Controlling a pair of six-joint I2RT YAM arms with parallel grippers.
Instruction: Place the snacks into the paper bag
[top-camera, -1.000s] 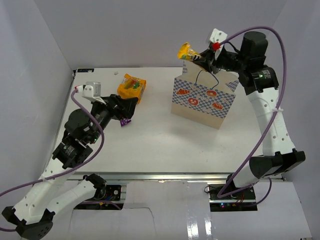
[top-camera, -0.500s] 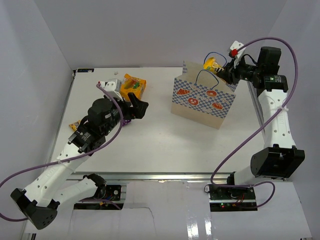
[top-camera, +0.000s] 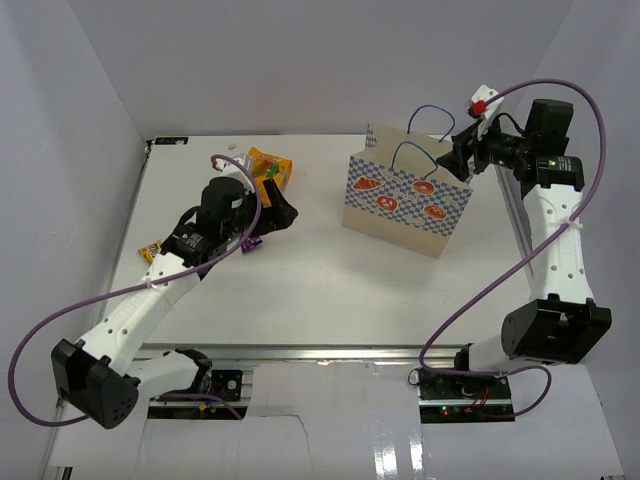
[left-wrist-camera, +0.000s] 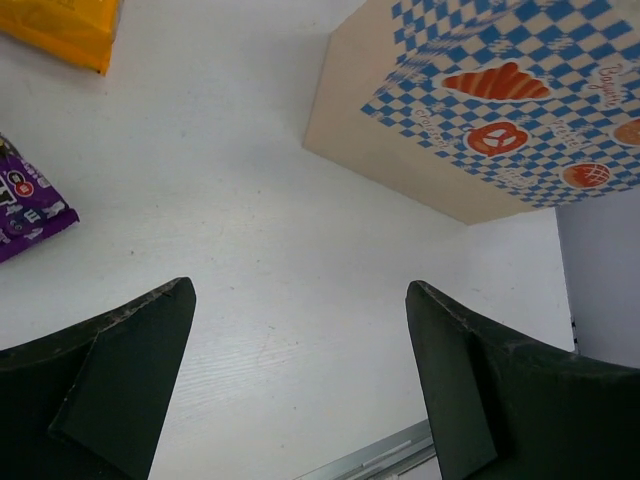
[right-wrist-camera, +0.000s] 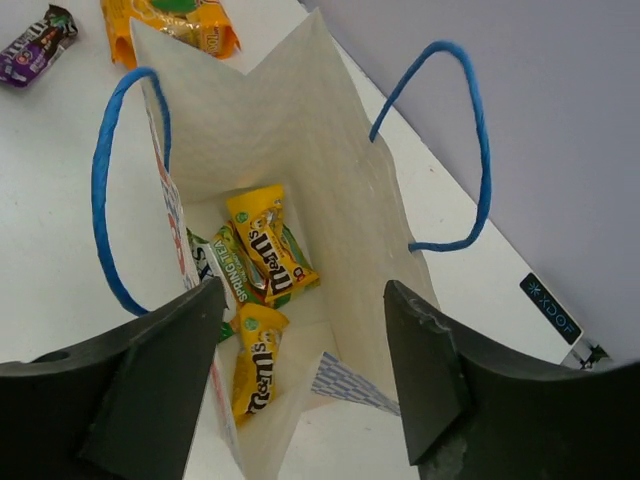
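Note:
The paper bag (top-camera: 405, 200) stands upright at the back right of the table. My right gripper (top-camera: 462, 158) hangs open over its mouth with nothing between the fingers. In the right wrist view (right-wrist-camera: 305, 320) two yellow candy packets (right-wrist-camera: 270, 245) and a green packet (right-wrist-camera: 222, 262) lie on the bag's floor (right-wrist-camera: 320, 330). My left gripper (top-camera: 282, 213) is open and empty, well above the table. An orange bag (top-camera: 268, 165) lies just behind it, and a purple packet (top-camera: 251, 243) peeks out beside the arm. The left wrist view shows the purple packet (left-wrist-camera: 30, 200) at the left edge, short of the fingers (left-wrist-camera: 140, 340).
A yellow bar wrapper (top-camera: 150, 251) lies near the table's left edge, beside the left arm. White walls close in the table on the left, back and right. The bag's blue cord handles (right-wrist-camera: 120, 180) stand up around the right gripper.
My right gripper came down over the bag's mouth and opened; the yellow packet it held now lies inside the bag. My left arm came down some way over the table.

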